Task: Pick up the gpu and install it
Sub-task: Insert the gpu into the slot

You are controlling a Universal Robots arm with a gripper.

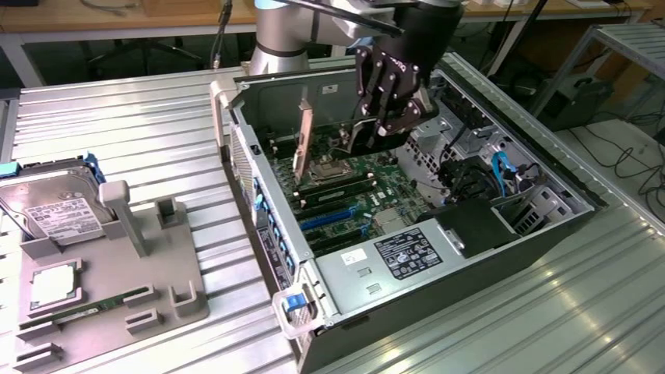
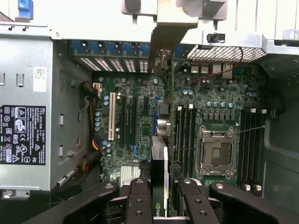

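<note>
My gripper (image 1: 382, 125) hangs inside the open computer case (image 1: 241, 167), shut on the gpu (image 1: 304, 148). The gpu is a thin black card held on edge, with its pale metal bracket standing upright near the case's rear wall. In the wrist view the gpu (image 2: 159, 186) shows edge-on between my fingers (image 2: 139, 203), running toward the rear slot openings, where its bracket (image 2: 167, 32) ends. It sits over the motherboard (image 2: 135, 93), between the expansion slots and the memory slots. Whether its lower edge touches a slot is hidden.
On the exterior view's left, a grey fixture (image 1: 114, 265) holds a silver hard drive (image 1: 47, 206), a processor chip (image 1: 52, 284) and a green memory stick (image 1: 89, 308). Inside the case are the power supply (image 1: 410, 253), blue cables (image 1: 501, 171) and the empty processor socket (image 2: 216, 151).
</note>
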